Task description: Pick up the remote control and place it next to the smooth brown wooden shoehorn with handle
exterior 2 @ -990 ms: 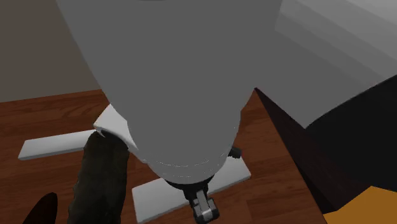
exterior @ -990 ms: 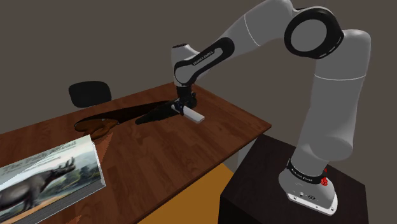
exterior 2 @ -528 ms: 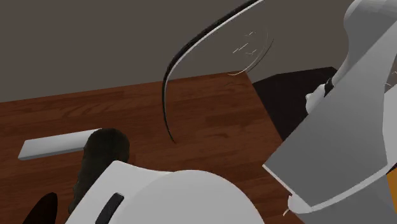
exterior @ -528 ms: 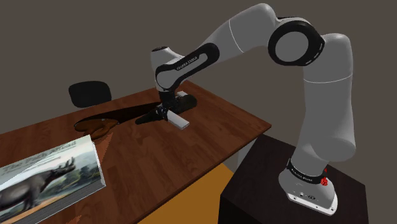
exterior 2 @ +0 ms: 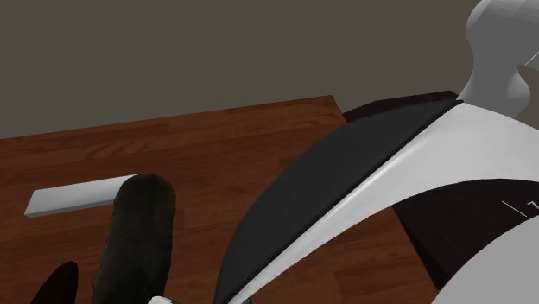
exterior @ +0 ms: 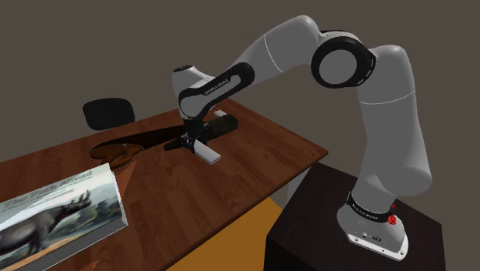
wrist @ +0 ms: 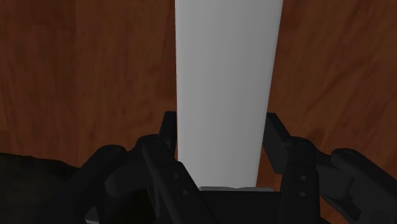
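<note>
My gripper is shut on the remote control, a plain white bar that hangs just above the dark wooden table. In the wrist view the remote runs straight out from between the two black fingers, which clasp its near end. A smooth brown curved piece, which I take for the shoehorn, lies on the table further toward the shoulder view's left, apart from the remote.
A dark, rough, elongated thing lies just behind the gripper, also seen as, with a second white bar beyond it. A rhino book stands at the front left. A black chair is behind the table.
The arm has swung toward the shoulder view's left and a little nearer the front, carrying the remote from beside the dark thing toward the brown piece. The grip is unchanged.
</note>
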